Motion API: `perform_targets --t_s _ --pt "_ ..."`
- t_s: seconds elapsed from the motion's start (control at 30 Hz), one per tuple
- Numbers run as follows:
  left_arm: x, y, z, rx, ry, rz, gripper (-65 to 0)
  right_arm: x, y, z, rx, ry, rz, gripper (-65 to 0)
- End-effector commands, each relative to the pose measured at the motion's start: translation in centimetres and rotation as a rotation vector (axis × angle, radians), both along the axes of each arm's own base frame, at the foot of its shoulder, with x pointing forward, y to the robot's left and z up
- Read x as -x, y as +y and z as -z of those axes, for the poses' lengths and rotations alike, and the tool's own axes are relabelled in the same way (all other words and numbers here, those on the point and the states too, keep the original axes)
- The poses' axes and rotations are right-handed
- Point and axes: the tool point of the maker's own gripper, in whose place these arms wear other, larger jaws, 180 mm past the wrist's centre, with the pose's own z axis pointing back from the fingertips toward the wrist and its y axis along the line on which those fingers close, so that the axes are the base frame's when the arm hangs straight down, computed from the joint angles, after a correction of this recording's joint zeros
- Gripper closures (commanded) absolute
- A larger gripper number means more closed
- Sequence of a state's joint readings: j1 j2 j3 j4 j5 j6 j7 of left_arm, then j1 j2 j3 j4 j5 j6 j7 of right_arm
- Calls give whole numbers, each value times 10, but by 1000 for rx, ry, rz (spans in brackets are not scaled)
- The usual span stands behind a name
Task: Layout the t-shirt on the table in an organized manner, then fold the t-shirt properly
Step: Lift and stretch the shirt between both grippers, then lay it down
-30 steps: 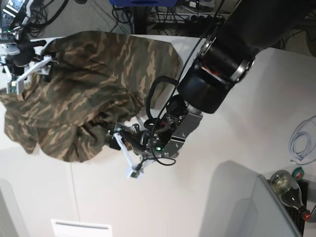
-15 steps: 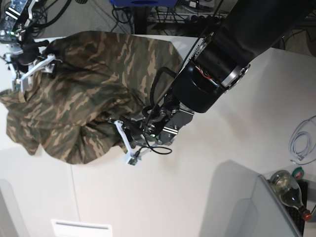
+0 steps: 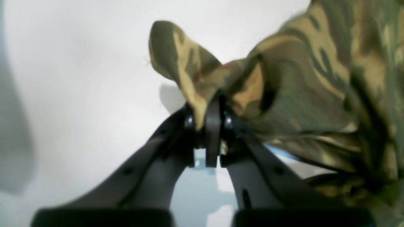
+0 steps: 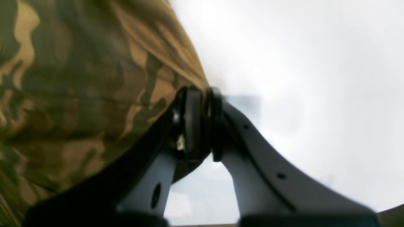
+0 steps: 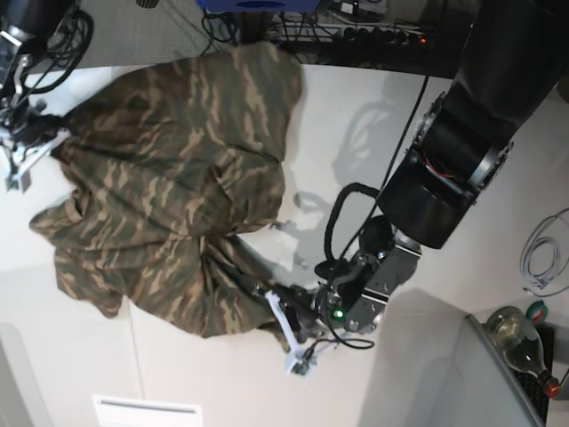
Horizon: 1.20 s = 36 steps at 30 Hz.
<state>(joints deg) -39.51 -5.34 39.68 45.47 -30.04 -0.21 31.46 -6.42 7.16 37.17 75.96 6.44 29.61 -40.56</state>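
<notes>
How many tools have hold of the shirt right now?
2. The left tool pinches the shirt at its near edge; the right tool pinches its far-left edge. Both are shut on cloth.

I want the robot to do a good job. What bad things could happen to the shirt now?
1. The left gripper pinches only a small corner of the t-shirt, so the cloth could slip out when pulled.
2. The right gripper also grips just an edge; it might slip too.
3. The shirt is still bunched and wrinkled on the table, so pulling unevenly could leave it crooked.
</notes>
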Motion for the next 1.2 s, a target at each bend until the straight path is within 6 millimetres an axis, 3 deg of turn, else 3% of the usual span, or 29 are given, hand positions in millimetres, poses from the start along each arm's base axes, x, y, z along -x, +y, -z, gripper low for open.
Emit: perform_targets --t_s 0.0,0.1,0.23,0.37,0.47,0.53,0.7,0.8,0.93,1.03,1.07,1.17 --pt "-19 4 -29 -3 -66 -6 0 -18 -15 -17 33 -57 4 -42" --pt "-28 11 -53 -20 -96 -31 0 -35 -38 -31 70 -56 6 -41" --pt "-33 26 -77 -28 -120 -82 0 -54 -55 -48 100 -82 8 -41" --pt "-38 48 -114 40 -137 -157 0 -80 -76 -77 146 -142 12 -42" --pt "-41 59 -136 72 -159 -184 0 -92 -79 -90 160 -171 9 -44" --pt "-44 62 -146 75 -180 -188 0 -101 -69 -91 167 -172 -37 -44" --pt "-50 76 -156 -24 -244 -200 0 -111 -43 -106 246 -188 -189 -44" --pt "-53 69 -153 -88 -263 -192 0 -117 -41 -114 264 -211 -176 -48" --pt "-63 69 -146 -176 -273 -206 0 -107 -60 -115 282 -169 -43 -177" --pt "-72 61 -142 -199 -308 -199 0 -99 -60 -122 307 -171 -16 -290" --pt "-74 58 -140 -198 -320 -195 -51 -95 -57 -127 320 -183 -25 -317" --pt "-82 58 -142 -183 -378 -193 -352 -83 -33 -135 321 -228 -53 -327"
